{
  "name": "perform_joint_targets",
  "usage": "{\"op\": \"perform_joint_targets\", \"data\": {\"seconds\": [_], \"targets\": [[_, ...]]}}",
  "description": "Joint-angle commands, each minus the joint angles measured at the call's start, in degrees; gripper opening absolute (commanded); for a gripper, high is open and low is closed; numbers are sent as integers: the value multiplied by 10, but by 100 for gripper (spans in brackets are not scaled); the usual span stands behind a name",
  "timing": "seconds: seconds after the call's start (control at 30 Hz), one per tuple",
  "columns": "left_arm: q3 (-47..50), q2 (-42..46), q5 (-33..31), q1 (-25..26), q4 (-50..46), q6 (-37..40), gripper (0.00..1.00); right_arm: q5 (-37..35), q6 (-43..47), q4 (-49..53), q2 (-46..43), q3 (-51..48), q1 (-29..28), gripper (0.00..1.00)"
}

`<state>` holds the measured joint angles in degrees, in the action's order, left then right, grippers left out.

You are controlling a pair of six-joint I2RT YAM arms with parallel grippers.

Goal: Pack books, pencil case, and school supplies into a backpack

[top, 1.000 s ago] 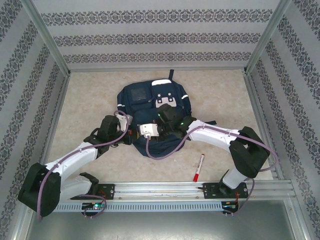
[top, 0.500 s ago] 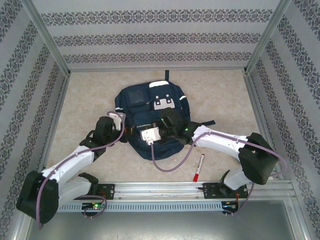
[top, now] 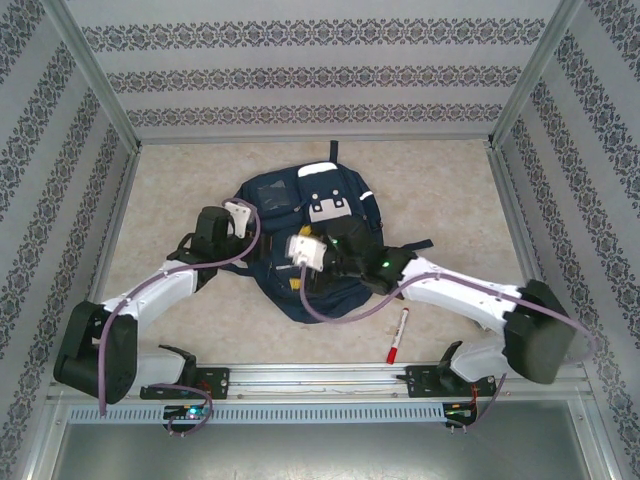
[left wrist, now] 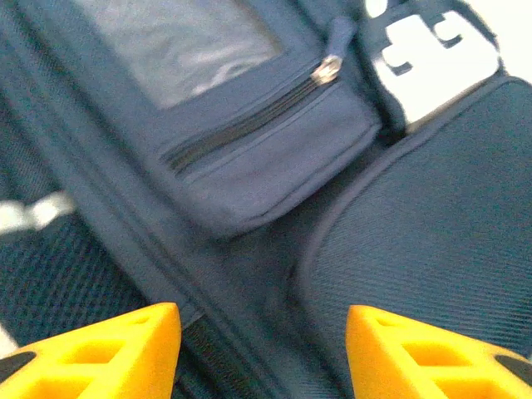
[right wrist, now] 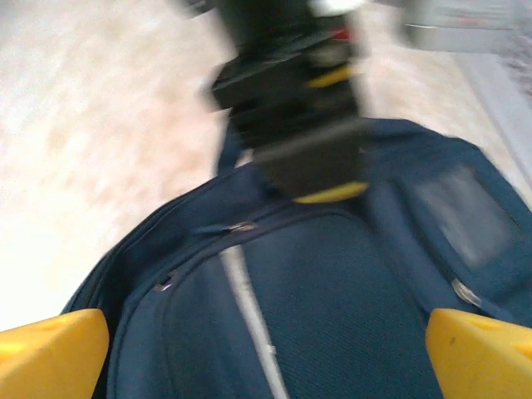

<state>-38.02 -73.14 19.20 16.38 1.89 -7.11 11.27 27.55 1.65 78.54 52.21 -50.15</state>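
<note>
Over the blue backpack (top: 272, 197), the left claw (left wrist: 262, 337) and the right claw (right wrist: 266, 353) both stand open, holding nothing.

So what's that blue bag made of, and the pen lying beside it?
The backpack looks like matte navy woven fabric: a fine ribbed weave and stitched seams show up close, with a shiny, probably metal zip pull. The marker pen seems to be smooth plastic, white barrel and red cap, though it is too small to be sure.
</note>
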Motion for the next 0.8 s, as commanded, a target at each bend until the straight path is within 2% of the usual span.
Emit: {"op": "perform_joint_targets", "data": {"seconds": [0.0, 0.07, 0.1, 0.13, 0.17, 0.2, 0.23, 0.27, 0.33, 0.37, 0.43, 0.63, 0.77], "targets": [[-19, 34, 94, 2, -32, 107, 56, -81, -290, -4, -67, -18, 47, 98], [-17, 39, 118, 6, -33, 133, 57, -77, -338, 1, -83, -32, 70, 98], [-17, 42, 133, 10, -36, 154, 59, -90, -413, 27, -103, -45, 103, 98], [-19, 45, 153, 21, -44, 185, 61, -89, -491, 58, -117, -59, 144, 98], [-35, 40, 173, 44, -77, 256, 66, -37, -573, 87, -128, -87, 217, 98], [-60, 19, 141, 84, -113, 307, 69, 6, -645, 113, -132, -111, 285, 98], [-68, 11, 129, 98, -121, 326, 70, 3, -679, 150, -130, -111, 308, 97], [-76, -2, 123, 114, -129, 350, 71, -12, -731, 241, -125, -99, 341, 94], [-92, -25, 134, 142, -147, 391, 73, -13, -762, 366, -110, -78, 378, 95], [-100, -34, 143, 154, -161, 407, 76, -27, -781, 421, -104, -72, 385, 96], [-98, -42, 142, 173, -164, 419, 79, -12, -792, 464, -101, -81, 387, 96], [-89, -82, 35, 202, -141, 422, 81, 4, -826, 473, -125, -164, 354, 89], [-98, -108, 21, 213, -138, 416, 82, 3, -831, 455, -116, -192, 308, 78]]}}
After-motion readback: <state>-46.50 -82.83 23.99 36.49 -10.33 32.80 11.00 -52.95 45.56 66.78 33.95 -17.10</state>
